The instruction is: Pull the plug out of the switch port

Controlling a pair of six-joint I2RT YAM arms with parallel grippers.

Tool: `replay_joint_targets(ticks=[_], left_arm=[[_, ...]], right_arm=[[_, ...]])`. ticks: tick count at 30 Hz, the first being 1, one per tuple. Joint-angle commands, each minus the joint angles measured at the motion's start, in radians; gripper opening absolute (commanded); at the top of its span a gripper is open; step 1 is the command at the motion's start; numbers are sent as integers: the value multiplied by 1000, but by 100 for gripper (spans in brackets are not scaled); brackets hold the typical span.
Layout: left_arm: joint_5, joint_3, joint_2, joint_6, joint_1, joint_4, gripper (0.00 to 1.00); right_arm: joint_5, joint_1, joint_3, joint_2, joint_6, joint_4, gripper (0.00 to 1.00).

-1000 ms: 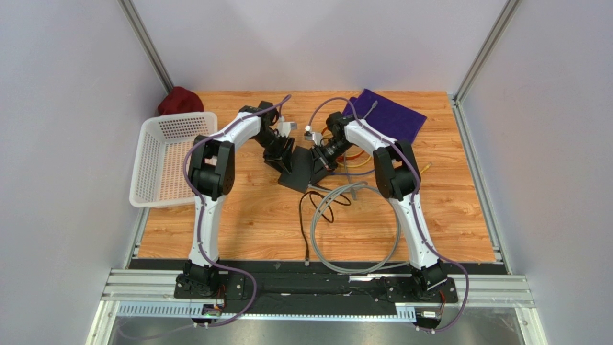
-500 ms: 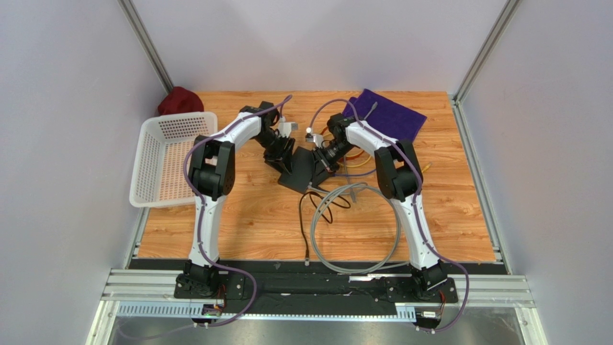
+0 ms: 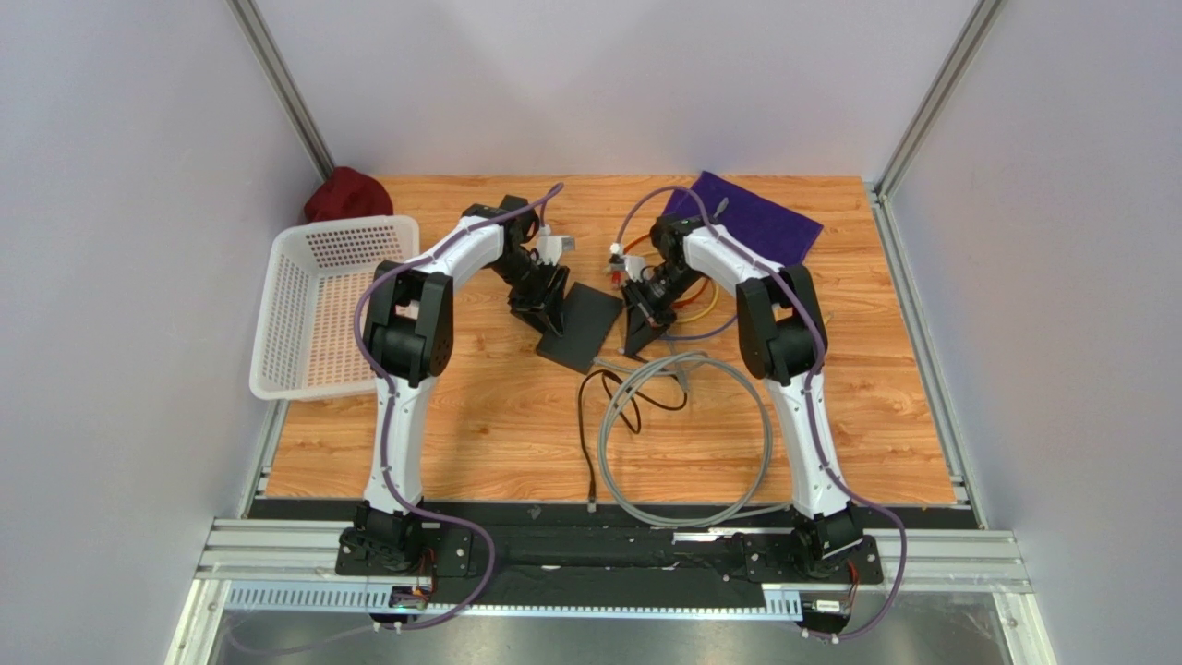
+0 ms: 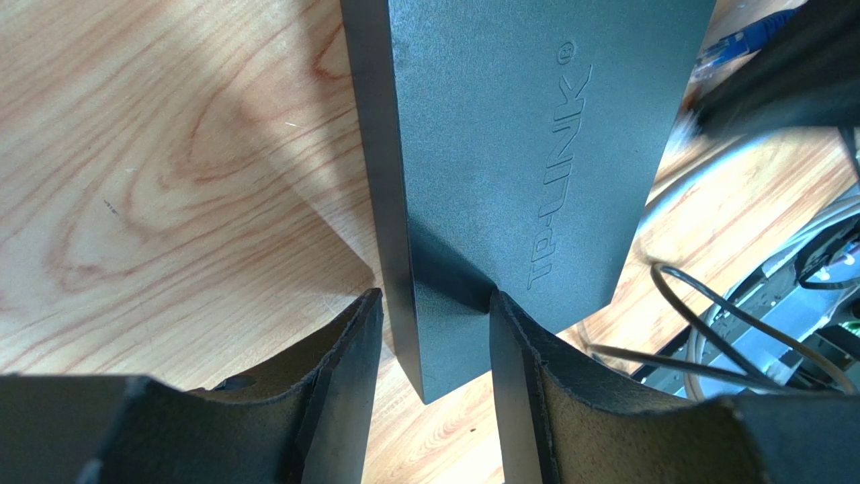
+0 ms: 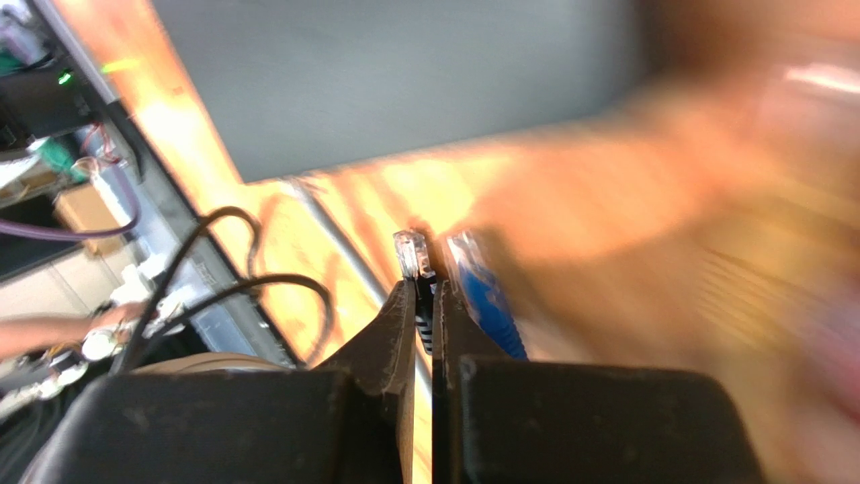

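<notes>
Seemingly the plug (image 5: 409,252) sits pinched in the right gripper (image 5: 424,294).

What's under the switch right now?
Wood table shows around the switch; its underside and the patch beneath are hidden. Left gripper clamps its near end; right gripper pinches a plug.

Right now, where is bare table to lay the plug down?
Bare wood right of the right arm, below the purple cloth; also between the left arm and grey cable loop. Crowded around the switch.
</notes>
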Motion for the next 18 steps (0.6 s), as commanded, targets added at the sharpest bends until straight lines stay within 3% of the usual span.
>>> replay_joint_targets(ticks=[1,13,18], left_arm=[[-143,-38,35,58,-11,-6,50],[-142,-52,27,66,-11,-9,51],[-139,-64,20,69,-11,-9,51]], right_arm=[[284,-103,55,14,-76,40,0],[465,-238,168,-11,-104,96,0],[361,-236,190,-66,-84,99,0]])
